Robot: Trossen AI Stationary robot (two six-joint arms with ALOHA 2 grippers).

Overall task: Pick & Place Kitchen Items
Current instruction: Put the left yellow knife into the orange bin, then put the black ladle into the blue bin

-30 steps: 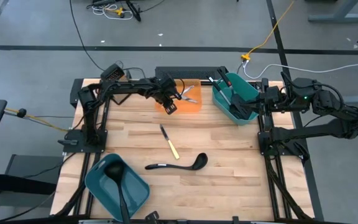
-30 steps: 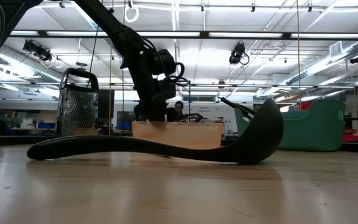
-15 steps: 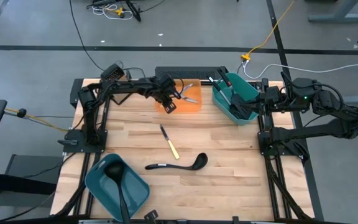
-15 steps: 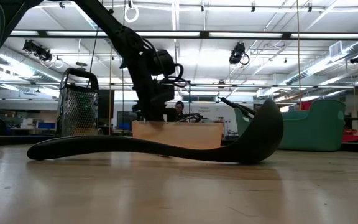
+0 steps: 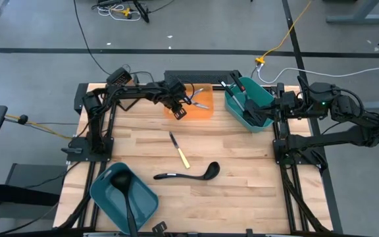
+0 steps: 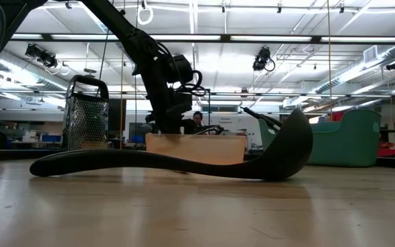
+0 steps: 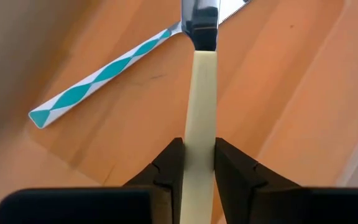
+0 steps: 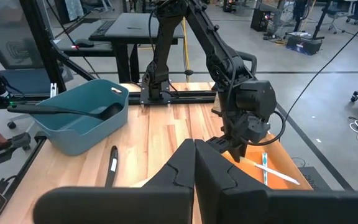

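My left gripper (image 5: 179, 109) hangs over the left end of the flat orange tray (image 5: 202, 108) at the table's far middle, shut on a pale yellow-handled piece of cutlery (image 7: 200, 93). Its silver blade (image 7: 201, 22) reaches out over the tray. A utensil with a teal-and-white diamond handle (image 7: 98, 81) lies flat on the tray. A second yellow-handled knife (image 5: 179, 151) and a black ladle (image 5: 186, 174) lie on the table. My right gripper (image 8: 194, 171) waits shut at the table's right edge, held high. My left gripper pinches the pale yellow handle (image 7: 199, 152) between its two fingers (image 7: 166, 168), one on each side. The fingers slant steeply down from the left, and the handle runs on ahead along them. Whether the blade end rests on the tray, I cannot tell.
A teal bin (image 5: 250, 104) with black utensils stands at the far right, close to my right gripper. Another teal bin (image 5: 125, 195) with a ladle in it sits at the near left corner. A metal grater (image 6: 86, 113) shows at the left in the low view.
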